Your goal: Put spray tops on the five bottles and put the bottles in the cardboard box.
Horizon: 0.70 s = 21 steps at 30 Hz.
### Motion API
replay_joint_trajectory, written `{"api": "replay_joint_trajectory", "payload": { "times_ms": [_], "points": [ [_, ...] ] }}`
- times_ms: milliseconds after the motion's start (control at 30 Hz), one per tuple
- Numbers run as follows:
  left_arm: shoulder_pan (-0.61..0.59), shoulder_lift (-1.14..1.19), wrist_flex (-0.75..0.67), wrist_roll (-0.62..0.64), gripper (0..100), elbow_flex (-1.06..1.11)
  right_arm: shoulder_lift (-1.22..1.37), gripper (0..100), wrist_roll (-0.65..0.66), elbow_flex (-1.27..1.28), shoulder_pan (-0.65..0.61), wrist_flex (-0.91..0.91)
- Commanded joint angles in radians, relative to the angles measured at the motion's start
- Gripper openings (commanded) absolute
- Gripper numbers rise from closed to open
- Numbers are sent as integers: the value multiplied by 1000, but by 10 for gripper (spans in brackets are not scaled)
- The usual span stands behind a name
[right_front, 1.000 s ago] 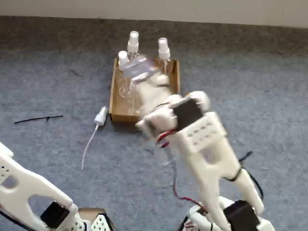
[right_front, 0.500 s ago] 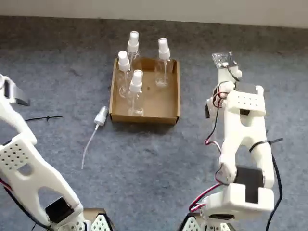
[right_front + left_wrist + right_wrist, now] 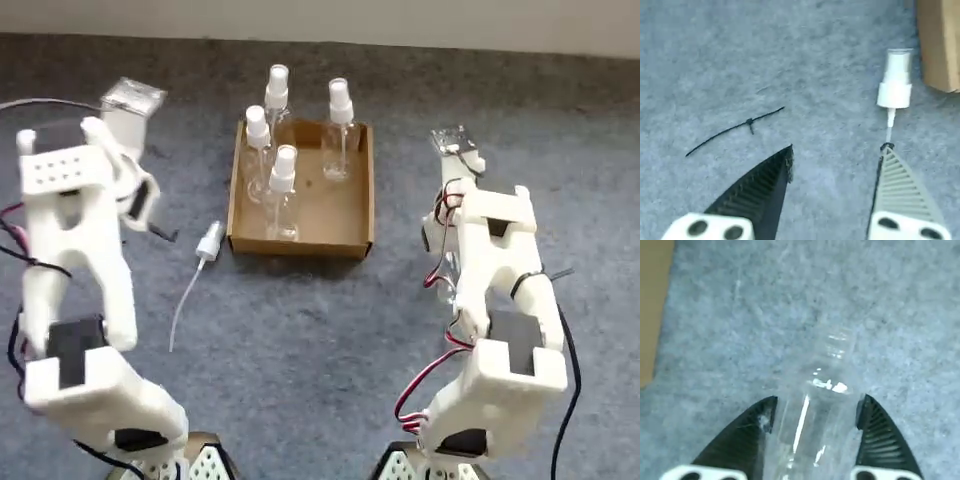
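Left gripper (image 3: 838,148): fingers spread wide, one black, one pale grey, both ribbed on the inner face, nothing between them; the loose spray top (image 3: 894,87) lies just ahead, off-centre toward the pale finger; its long axis runs roughly along the gripper's own reach, white head and clear cap far, thin dip tube (image 3: 888,125) trailing back until it passes out of sight under the pale fingertip; judgement: a small sideways shift is needed to centre the head between the fingers, and the tube is too slender and springy to grip well, so the rigid white collar is the better hold; left arm is clearly the nearer one to this part. Right gripper (image 3: 818,399): black fingers on either side of a clear plastic bottle (image 3: 832,360), neck pointing away from the wrist, threads bare, no top on it; wall thin and glossy, likely to flex under pressure; whether it stands on the carpet or hangs above it I cannot tell. Between the arms sits the cardboard box (image 3: 237,200), shallow, brown, matte; four capped bottles (image 3: 284,190) stand at it, three plainly inside, the far one at the back wall, inside or behind unclear. Spray top lies near the box's left wall, bottle on the opposite side. Thin black cable tie (image 3: 735,129) on grey felt-like carpet (image 3: 715,60), apart from the top.
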Motion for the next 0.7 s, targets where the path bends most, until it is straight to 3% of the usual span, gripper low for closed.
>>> {"api": "replay_joint_trajectory", "payload": {
  "times_ms": [0, 367, 667],
  "points": [
    [128, -101, -199, -9, 251, 222, 12, 179, 9, 7, 19, -10],
    [163, -96, -333, -3, 204, 275, 12, 179, 8, 7, 18, -10],
    [206, 65, -377, -3, 204, 189, 13, 179, 9, 8, 18, -5]
  ]
}}
